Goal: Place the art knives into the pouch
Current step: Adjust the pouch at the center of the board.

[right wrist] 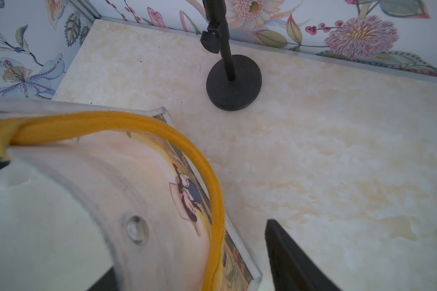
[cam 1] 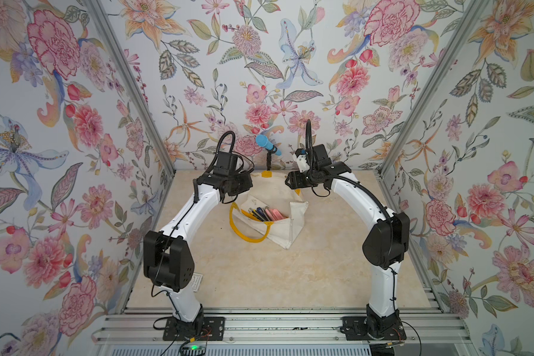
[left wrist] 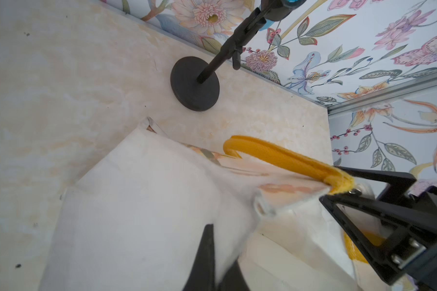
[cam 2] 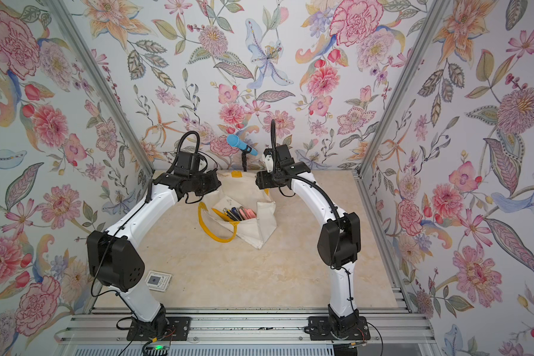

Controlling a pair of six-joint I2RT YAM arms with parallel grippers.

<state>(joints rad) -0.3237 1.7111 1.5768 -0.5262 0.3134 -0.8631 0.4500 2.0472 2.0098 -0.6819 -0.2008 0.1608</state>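
Seen from above, two white-and-black robot arms bend inward over a cream marbled tabletop enclosed by floral wallpaper. Between them, towards the back of the table, sits the pouch, an off-white canvas bag visible in both top views. Its mouth gapes open, and a cluster of slim art knives, yellow, dark blue and pink, lies inside the opening. One yellow loop handle lies flat on the table at the pouch's near edge. In the left wrist view the left gripper has its jaws closed tight, with a fold of the pouch's canvas pinched between them and pulled taut. In the right wrist view the right gripper has its jaws spread wide and clamps nothing. The second yellow handle arcs across the gap between them, one end resting against a finger at the edge of the view, well apart from the other black finger. Beneath that handle the pouch's patterned lining and a round snap button show. Behind the pouch, by the back wall, a blue microphone stands on a black stand with a round base. A small white card lies near the left arm's base
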